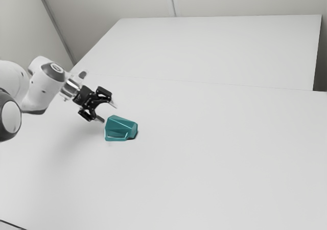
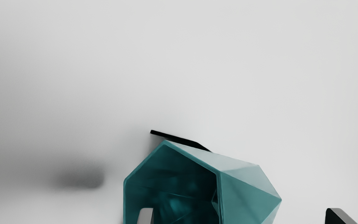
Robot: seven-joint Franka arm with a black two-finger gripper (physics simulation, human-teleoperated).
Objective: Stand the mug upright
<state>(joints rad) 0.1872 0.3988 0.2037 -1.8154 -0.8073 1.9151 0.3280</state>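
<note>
White desk [image 1: 214, 153], w/ a robot arm [image 1: 45, 84] entering from the exterior view's upper left. At its end, a blk tool [image 1: 109, 113], fingers spread wide. Teal mug [image 1: 120, 128], in the exterior view's left half, lies on its side near the tool, mouth facing approx. toward it.

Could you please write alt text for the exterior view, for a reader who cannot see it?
A faceted teal mug lies on its side on a pale table, with the open black two-finger gripper close to it. The white robot arm reaches in from the exterior view's left.
</note>
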